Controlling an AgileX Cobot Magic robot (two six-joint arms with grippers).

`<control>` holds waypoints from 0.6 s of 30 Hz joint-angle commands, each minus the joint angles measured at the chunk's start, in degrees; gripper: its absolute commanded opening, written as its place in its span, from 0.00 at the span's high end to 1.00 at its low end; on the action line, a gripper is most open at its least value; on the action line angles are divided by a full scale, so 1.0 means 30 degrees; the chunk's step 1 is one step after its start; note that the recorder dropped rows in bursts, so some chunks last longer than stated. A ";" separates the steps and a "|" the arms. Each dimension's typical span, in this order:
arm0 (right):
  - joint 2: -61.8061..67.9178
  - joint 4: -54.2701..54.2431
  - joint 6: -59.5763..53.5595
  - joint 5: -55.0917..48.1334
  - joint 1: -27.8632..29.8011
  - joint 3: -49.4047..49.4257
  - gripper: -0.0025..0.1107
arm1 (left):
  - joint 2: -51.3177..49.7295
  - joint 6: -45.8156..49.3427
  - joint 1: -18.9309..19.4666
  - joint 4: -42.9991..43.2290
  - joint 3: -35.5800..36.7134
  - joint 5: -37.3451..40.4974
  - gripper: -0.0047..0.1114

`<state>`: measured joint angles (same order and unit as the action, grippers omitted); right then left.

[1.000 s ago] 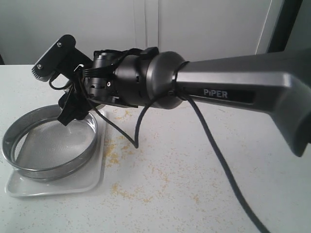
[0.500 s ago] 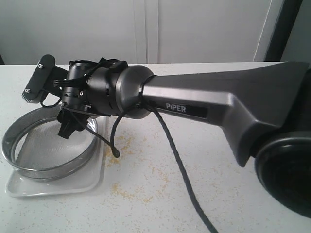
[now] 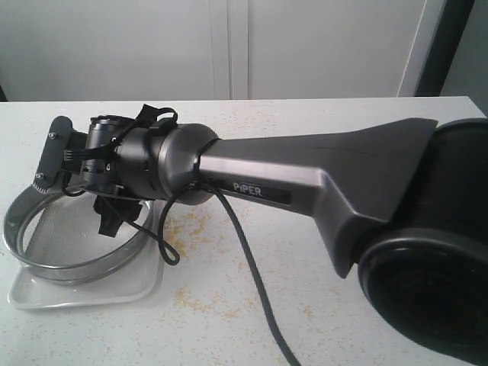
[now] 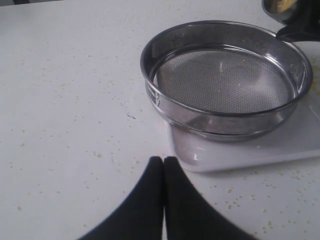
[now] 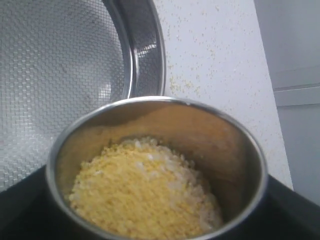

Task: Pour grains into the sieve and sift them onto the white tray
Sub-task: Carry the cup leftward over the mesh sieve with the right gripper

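The sieve [image 4: 225,80] sits on the white tray [image 4: 240,152], its grey mesh bare. A small steel cup [image 5: 240,150] is heaped with yellow and whitish grains [image 5: 145,185]. My right gripper [image 3: 109,219] grips the cup and holds it over the sieve's near rim [image 5: 150,55]. In the exterior view the right arm reaches across above the sieve [image 3: 76,244] and hides the cup. The cup's edge [image 4: 282,7] shows at the corner of the left wrist view. My left gripper [image 4: 163,162] is shut and empty, just off the tray's corner.
Loose grains are scattered over the white table beside the tray [image 3: 187,229] and further out [image 3: 198,303]. The right arm's cable [image 3: 244,267] trails across the table. White cabinet doors [image 3: 229,46] stand behind the table's far edge.
The right arm has dropped lower over the sieve, carrying the cup with it. The sieve and tray have not moved.
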<state>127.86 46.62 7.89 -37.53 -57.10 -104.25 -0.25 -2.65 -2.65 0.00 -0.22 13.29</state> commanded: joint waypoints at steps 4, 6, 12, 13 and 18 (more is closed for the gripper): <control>-0.0119 0.2034 -0.1416 -0.0056 -0.0236 -0.0207 0.98 | 0.0084 -0.0007 0.0090 0.0000 0.0073 0.0001 0.96; -0.0119 0.2633 -0.1416 0.0048 -0.0360 -0.0207 0.98 | 0.0084 -0.0007 0.0090 0.0000 0.0073 0.0001 0.96; -0.0119 0.3531 -0.1416 0.0172 -0.0441 -0.0207 0.98 | 0.0084 -0.0007 0.0090 0.0000 0.0073 0.0001 0.96; -0.0119 0.3921 -0.1416 0.0169 -0.0441 -0.0207 0.98 | 0.0084 -0.0007 0.0090 0.0000 0.0073 0.0001 0.96; -0.0119 0.5110 -0.1416 0.1357 -0.0441 -0.0207 0.98 | 0.0084 -0.0007 0.0090 0.0000 0.0073 0.0001 0.96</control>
<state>128.00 59.26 3.93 -35.37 -58.36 -104.33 -0.25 -2.65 -2.65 0.00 -0.22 13.29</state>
